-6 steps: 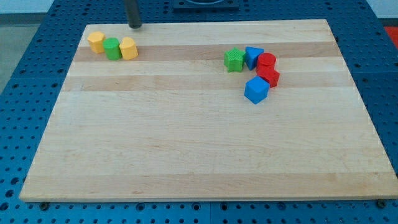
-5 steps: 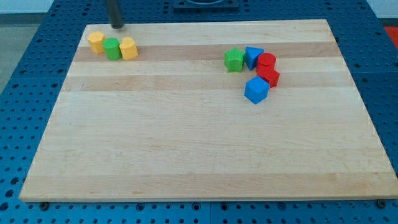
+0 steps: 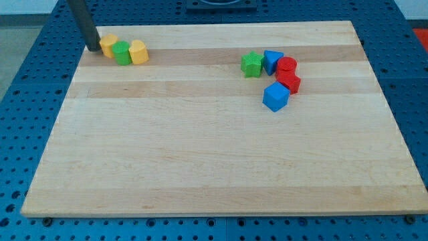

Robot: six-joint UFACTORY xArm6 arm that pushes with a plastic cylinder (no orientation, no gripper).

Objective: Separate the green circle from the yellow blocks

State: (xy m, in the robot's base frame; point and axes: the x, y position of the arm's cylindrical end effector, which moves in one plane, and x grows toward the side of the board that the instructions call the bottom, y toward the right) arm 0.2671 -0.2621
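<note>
The green circle point(image 3: 122, 52) sits at the board's top left, squeezed between two yellow blocks. One yellow block point(image 3: 108, 45) touches its left side and the other yellow block point(image 3: 138, 51) touches its right side. My tip point(image 3: 92, 49) is just left of the left yellow block, at or against its left edge, near the board's left rim. The rod rises from it toward the view's top left.
A second cluster lies at the top right: a green star-like block point(image 3: 251, 64), a blue triangle point(image 3: 272, 61), two red blocks point(image 3: 287, 66) point(image 3: 289, 82) and a blue block point(image 3: 275, 97). The wooden board point(image 3: 214, 161) lies on a blue perforated table.
My tip has moved left and slightly down, from above the yellow-green-yellow row to the left side of the left yellow block. The left yellow block has shifted slightly right; the other blocks look about unmoved.
</note>
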